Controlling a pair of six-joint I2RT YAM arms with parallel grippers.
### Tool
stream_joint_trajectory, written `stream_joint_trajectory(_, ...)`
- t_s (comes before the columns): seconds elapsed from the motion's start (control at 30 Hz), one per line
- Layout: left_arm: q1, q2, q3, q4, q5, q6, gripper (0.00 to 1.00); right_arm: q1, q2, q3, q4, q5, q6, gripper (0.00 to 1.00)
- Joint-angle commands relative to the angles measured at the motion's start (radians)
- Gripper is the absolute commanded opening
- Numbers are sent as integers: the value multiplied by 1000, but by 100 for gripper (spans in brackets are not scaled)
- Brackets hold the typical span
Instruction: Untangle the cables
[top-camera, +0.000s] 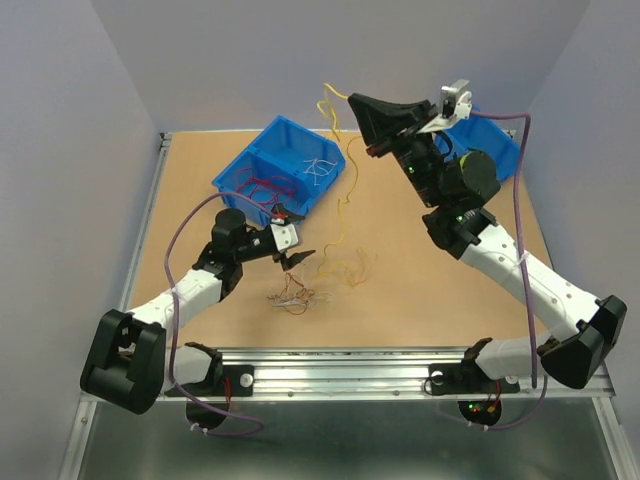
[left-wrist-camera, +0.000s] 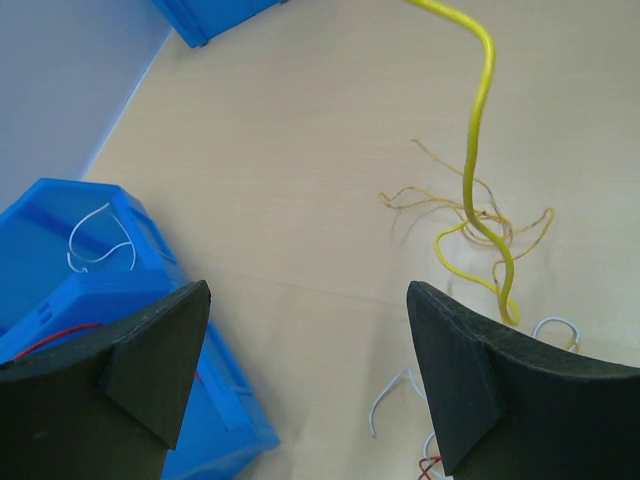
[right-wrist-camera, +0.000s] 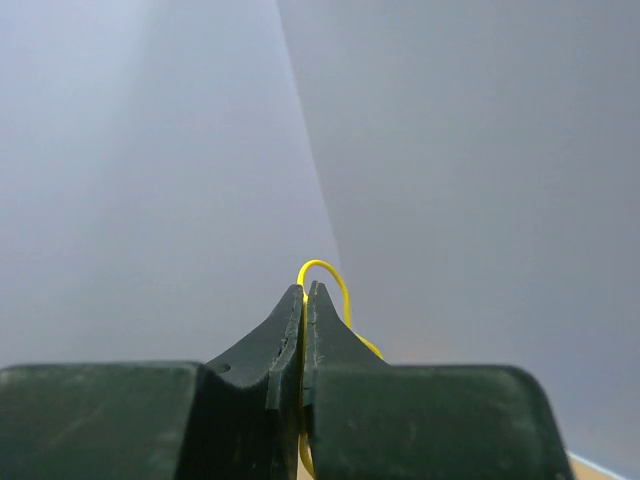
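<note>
the left hand (top-camera: 296, 256) hangs released, fingers wide, well above the desk (top-camera: 190, 210) near the tangle of cables (top-camera: 295, 297), likely ready to pin it down. beyond it a blue bin (top-camera: 285, 135) holds red and white wires, seemingly ones already sorted out. to the right a yellow wire (left-wrist-camera: 468, 170) rises from the heap to the right hand (right-wrist-camera: 304, 292), which is clenched on its upper end and held high, probably to draw it clear.

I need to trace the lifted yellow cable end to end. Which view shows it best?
Top external: the yellow cable hangs from the shut right gripper down to the table, its whole run visible. Left wrist shows only the lower stretch; right wrist only a small loop above its shut fingertips.
</note>
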Motion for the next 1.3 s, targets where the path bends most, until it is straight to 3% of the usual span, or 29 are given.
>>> stream_joint_trajectory(0.0, -13, 3, 8, 78, -2, -16, 91, 3, 38, 174, 28, 153, -26, 1)
stream_joint_trajectory(0.53, -73, 36, 15, 65, -62, -15, 90, -14, 245, 538, 100, 541, -200, 0)
stream_joint_trajectory(0.8, -197, 135, 112, 6, -212, -16, 90, -32, 214, 526, 105, 512, -122, 1)
stream_joint_trajectory(0.9, -230, 250, 198, -33, -292, -50, 83, -31, 206, 519, 105, 497, -94, 1)
stream_joint_trajectory(0.97, -231, 298, 250, -94, -312, -58, 70, -32, 211, 524, 106, 486, -89, 1)
stream_joint_trajectory(1.0, -234, 318, 291, -112, -321, -59, 58, -32, 211, 526, 106, 483, -86, 0)
stream_joint_trajectory(1.1, -243, 391, 351, -172, -378, -87, 45, -32, 219, 556, 105, 491, -100, 1)
stream_joint_trajectory(1.2, -243, 437, 414, -228, -411, -108, 36, -31, 225, 584, 105, 506, -129, 1)
stream_joint_trajectory(1.27, -243, 448, 426, -257, -415, -116, 36, -32, 223, 608, 106, 521, -143, 1)
